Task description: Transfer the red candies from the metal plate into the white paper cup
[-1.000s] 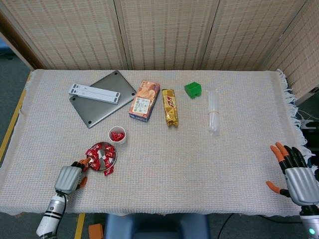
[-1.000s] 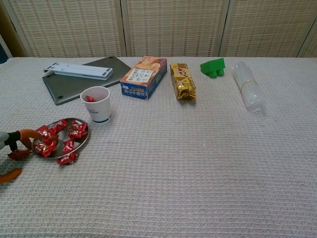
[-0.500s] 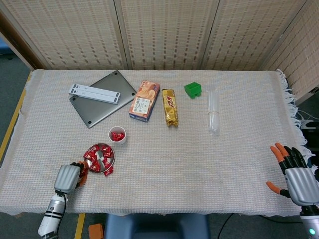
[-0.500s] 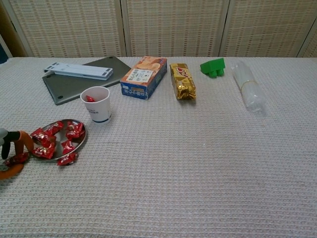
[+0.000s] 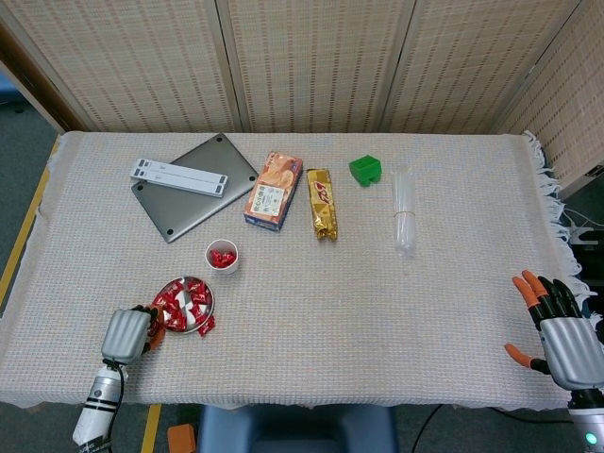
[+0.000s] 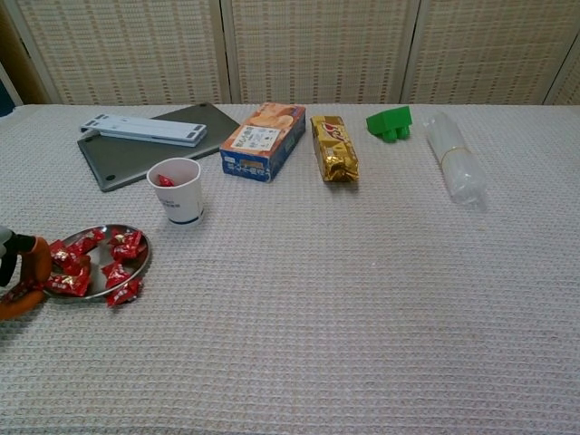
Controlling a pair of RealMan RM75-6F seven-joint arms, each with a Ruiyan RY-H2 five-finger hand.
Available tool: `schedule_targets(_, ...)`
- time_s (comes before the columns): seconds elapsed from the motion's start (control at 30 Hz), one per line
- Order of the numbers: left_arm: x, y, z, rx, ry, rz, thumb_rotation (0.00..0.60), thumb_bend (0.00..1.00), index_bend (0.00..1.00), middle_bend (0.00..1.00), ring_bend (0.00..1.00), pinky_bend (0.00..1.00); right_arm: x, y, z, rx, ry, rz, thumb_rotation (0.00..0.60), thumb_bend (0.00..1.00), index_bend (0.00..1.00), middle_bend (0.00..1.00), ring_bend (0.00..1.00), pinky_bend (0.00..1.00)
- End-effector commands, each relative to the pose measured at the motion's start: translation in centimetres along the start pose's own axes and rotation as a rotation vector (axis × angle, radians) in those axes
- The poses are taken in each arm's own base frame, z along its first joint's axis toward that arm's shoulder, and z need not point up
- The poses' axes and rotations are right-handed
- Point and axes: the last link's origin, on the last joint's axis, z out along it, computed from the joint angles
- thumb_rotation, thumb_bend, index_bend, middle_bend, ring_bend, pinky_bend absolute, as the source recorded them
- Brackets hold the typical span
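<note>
Left hand [image 5: 129, 331]: fingers close around a red candy beside the round metal plate [image 5: 203, 288].
Red wrapped candies [image 5: 179, 305]: on plate; some in white paper cup [image 5: 222, 256].
Right hand [image 5: 559, 332]: empty, fingers spread, at worktop's edge.

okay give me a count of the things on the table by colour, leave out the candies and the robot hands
Grey: 2, laptop, plate
White: 2, bar, cup
Orange: 1, box
Gold: 1, packet
Green: 1, block
Clear: 1, rolled plastic bag
Total: 8
</note>
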Motion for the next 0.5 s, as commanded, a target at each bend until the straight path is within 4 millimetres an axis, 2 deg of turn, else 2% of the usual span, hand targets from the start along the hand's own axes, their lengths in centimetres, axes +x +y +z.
schedule_targets(0.03, -0.05, -0.01, 0.04, 0.000, -0.003, 0.002, 0.600, 0.37, 0.52, 0.58, 0.58, 1.00, 0.02, 0.03, -0.02, -0.001, 0.000, 0.000, 0.600, 0.06, 0.00, 0.00, 0.00, 0.00)
schedule_targets(0.3, -0.34, -0.22, 0.08, 0.002, -0.027, 0.008, 0.600, 0.38, 0.44, 0.57, 0.59, 1.00, 0.07, 0.09, -0.05, -0.005, 0.002, 0.000, 0.600, 0.06, 0.00, 0.00, 0.00, 0.00)
schedule_targets(0.5, -0.11, -0.30, 0.10, 0.003, -0.012, 0.013, 0.600, 0.39, 0.44, 0.57, 0.60, 1.00, 0.06, 0.09, -0.06, -0.005, 0.001, 0.000, 0.600, 0.06, 0.00, 0.00, 0.00, 0.00)
